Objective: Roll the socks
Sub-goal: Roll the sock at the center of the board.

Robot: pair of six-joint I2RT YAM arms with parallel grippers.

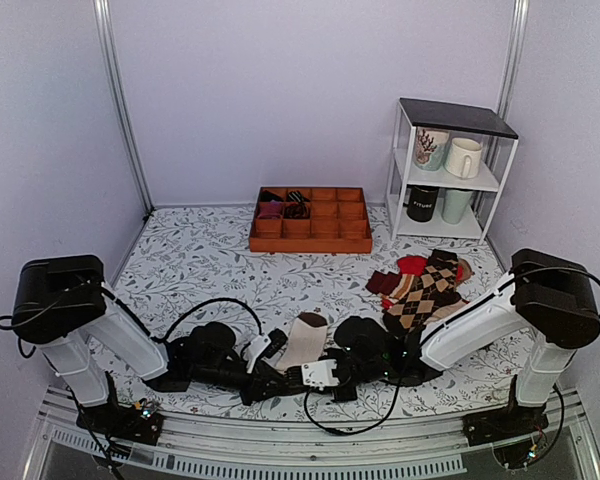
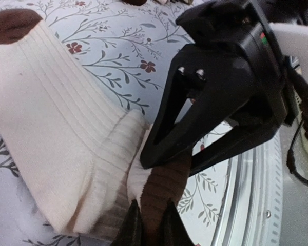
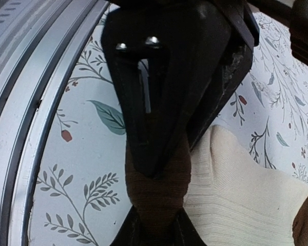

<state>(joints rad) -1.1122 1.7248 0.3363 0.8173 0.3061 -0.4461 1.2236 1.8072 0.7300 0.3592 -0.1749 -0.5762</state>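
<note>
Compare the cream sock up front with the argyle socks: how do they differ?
Pattern: the cream sock is ribbed, with a dark brown toe and band; the argyle socks show brown-and-tan diamonds. State: the left hand and right hand pinch the cream sock's brown band; no hand holds the argyle socks. Pose: the cream sock lies alone; the argyle socks are heaped. Both rest on the floral table cover.
</note>
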